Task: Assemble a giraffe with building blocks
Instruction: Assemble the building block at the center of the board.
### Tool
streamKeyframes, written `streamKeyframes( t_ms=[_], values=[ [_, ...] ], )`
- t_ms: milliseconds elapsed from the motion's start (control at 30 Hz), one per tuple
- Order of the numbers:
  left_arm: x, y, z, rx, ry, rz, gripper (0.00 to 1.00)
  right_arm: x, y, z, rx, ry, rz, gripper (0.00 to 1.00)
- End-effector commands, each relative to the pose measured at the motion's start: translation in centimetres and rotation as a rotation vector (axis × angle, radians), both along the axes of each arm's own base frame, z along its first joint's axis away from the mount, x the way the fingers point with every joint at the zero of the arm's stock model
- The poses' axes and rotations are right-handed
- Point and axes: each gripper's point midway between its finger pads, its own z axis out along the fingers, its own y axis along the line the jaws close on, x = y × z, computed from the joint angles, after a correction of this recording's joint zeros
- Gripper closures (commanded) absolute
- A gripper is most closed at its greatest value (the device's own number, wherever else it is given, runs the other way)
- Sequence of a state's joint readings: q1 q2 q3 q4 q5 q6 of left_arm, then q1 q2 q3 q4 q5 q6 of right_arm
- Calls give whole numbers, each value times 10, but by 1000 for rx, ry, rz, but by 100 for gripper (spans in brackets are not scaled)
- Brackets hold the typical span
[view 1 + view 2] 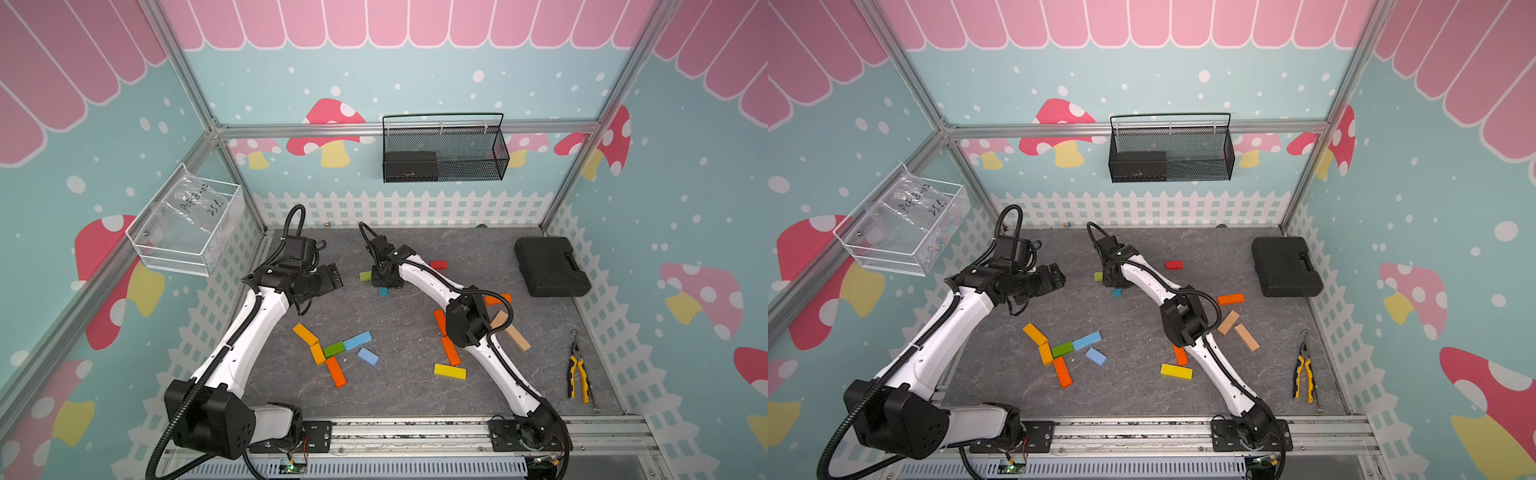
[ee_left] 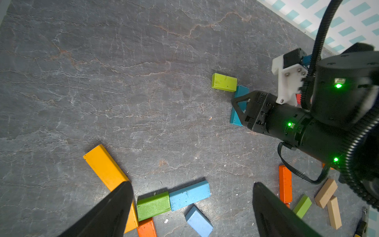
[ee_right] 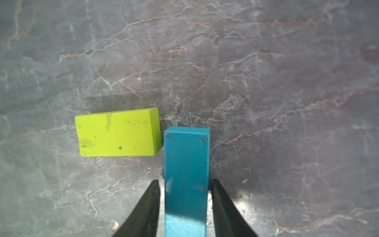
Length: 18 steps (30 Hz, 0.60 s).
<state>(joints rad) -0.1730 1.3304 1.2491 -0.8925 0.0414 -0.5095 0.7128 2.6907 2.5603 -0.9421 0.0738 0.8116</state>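
My right gripper (image 3: 185, 180) stands low at the back middle of the mat, its jaws either side of a teal block (image 3: 186, 164) with a thin gap on each side, so it is open. The teal block lies flat, its end next to a lime block (image 3: 118, 133). My left gripper (image 2: 191, 183) hangs wide open and empty above the mat at the back left (image 1: 332, 276). A cluster of building blocks lies front of centre: amber (image 1: 305, 333), green (image 1: 333, 349), blue (image 1: 357, 340), orange (image 1: 336, 372). Yellow (image 1: 449, 371), orange (image 1: 451, 351) and tan (image 1: 518, 337) blocks lie by the right arm.
A black plastic case (image 1: 550, 266) sits at the back right. Yellow-handled pliers (image 1: 578, 370) lie near the right edge. A red block (image 1: 437, 264) lies behind the right arm. A black mesh basket (image 1: 444, 153) and a white wire basket (image 1: 187, 224) hang on the walls.
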Motion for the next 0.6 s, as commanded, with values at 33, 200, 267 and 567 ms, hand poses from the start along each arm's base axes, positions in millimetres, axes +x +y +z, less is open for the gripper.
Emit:
streamKeyframes(
  t_ms=[33, 200, 267, 567],
  values=[
    [7, -2, 9, 1, -27, 10, 7, -6, -1, -5, -32, 13, 9, 52],
    [8, -4, 8, -2, -27, 9, 7, -10, 0, -17, -39, 37, 23, 60],
    [7, -5, 7, -1, -26, 6, 7, -10, 2, -17, -34, 31, 24, 64],
    [6, -4, 5, 6, -22, 5, 7, 1, 8, -15, -4, -6, 19, 68]
  ],
)
